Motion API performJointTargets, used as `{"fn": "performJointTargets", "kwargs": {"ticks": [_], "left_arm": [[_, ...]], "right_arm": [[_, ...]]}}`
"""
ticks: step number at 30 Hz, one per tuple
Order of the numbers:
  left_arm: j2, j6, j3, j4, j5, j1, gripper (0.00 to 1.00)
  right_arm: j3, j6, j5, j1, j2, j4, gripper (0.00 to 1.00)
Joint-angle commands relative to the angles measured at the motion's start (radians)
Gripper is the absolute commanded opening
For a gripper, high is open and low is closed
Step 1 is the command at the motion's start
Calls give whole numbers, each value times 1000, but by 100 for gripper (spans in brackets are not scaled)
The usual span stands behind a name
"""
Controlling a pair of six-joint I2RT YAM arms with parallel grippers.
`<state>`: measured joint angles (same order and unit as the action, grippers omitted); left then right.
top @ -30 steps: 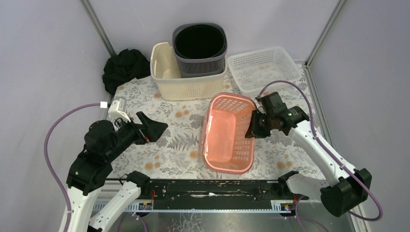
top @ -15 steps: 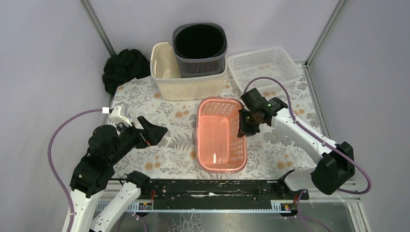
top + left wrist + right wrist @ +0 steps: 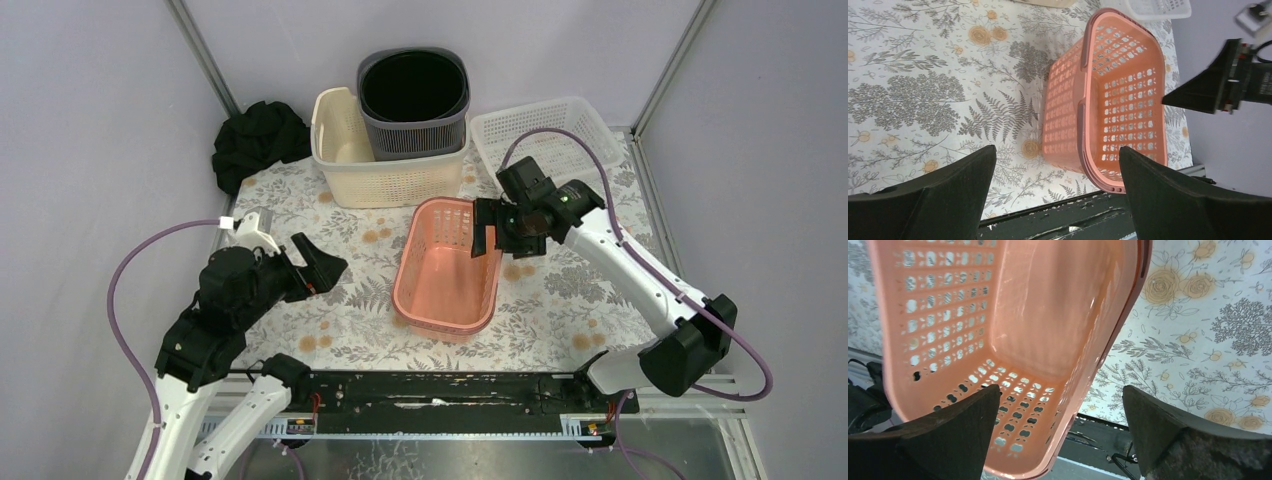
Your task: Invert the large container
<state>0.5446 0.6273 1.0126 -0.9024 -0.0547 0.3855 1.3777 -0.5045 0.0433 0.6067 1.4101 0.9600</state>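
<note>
The large container, a pink perforated basket point(image 3: 445, 275), stands upright at the table's centre, with its opening facing up. My right gripper point(image 3: 497, 238) hangs open at the right rim. In the right wrist view the basket point(image 3: 998, 325) fills the left half and its rim runs between the spread fingers point(image 3: 948, 435) of the gripper point(image 3: 1060, 422), with no grip on it. My left gripper point(image 3: 322, 268) is open, left of the basket and apart from it. Its wrist view shows the basket point(image 3: 1108, 95) ahead of the gripper point(image 3: 1055, 177).
At the back stands a cream basket point(image 3: 385, 170) with a dark grey bin point(image 3: 413, 100) set in it. To its right is a white shallow basket point(image 3: 545, 140), and a black cloth point(image 3: 258, 140) lies at the back left. A black rail point(image 3: 430, 388) borders the near edge.
The right gripper moved the basket leftward, then opened and let go. The left arm moved slightly down.
</note>
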Motion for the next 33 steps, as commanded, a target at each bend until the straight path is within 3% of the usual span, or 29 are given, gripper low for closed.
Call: {"fn": "performJointTargets", "kwargs": {"ticks": [1,4,6,9,12,14,18,22,28,33], "left_arm": [[-5,0,40,-21,69,4,100],[26,-17,95,-21,81,3,100],[68,-37,141,-28,80,3,100],[127,-63,205,-36,63,3,100],[145,-67,242,-36,48,3,100],[146,-70,254,-36,45,3,100],[141,-66,253,-41,29,3,100],[122,-57,237,-40,16,3,100],[115,-51,220,-49,17,3,100],[101,-53,179,-62,7,3,100]], "right_arm": [[143,26,-39,27,-52,85,100],[210,24,44,30,-96,69,100],[215,19,230,30,-114,-19,99],[128,-84,613,27,-105,-313,99],[63,-296,845,28,-21,-534,99],[93,-319,777,37,32,-521,100],[262,-205,459,91,131,-269,100],[308,-194,237,140,179,-184,90],[284,-260,33,257,243,-159,84],[437,-282,-107,347,395,-85,87]]}}
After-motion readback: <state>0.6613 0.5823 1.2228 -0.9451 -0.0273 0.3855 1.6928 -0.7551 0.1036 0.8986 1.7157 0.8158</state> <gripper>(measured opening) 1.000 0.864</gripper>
